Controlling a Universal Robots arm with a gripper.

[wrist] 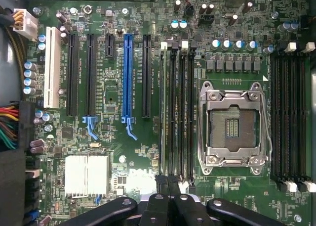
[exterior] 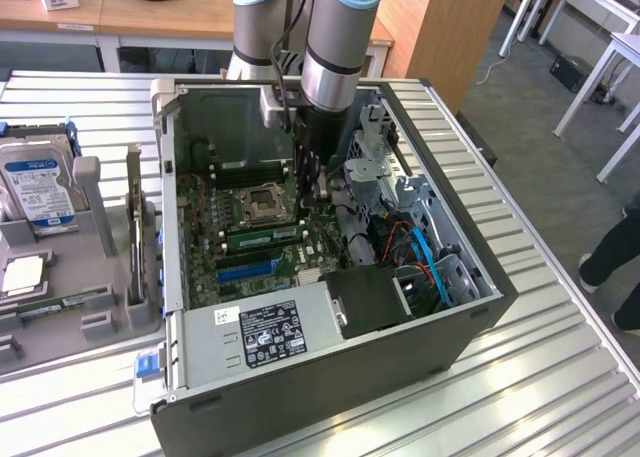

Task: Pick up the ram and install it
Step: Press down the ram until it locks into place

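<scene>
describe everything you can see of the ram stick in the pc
The long, narrow green ram stick with a white label strip stands on edge in a memory slot of the large green motherboard. It sits right beside the silver processor socket, inside the open dark computer case. In the wrist view it appears edge-on as a thin pale line. The shut black end effector sits over one end of it. Whether they touch cannot be told.

arm (exterior: 335, 37): silver-grey tube, light-blue joint cap | black cable alongside | pincer (wrist: 168, 186): black, apparently matte fingers
</scene>
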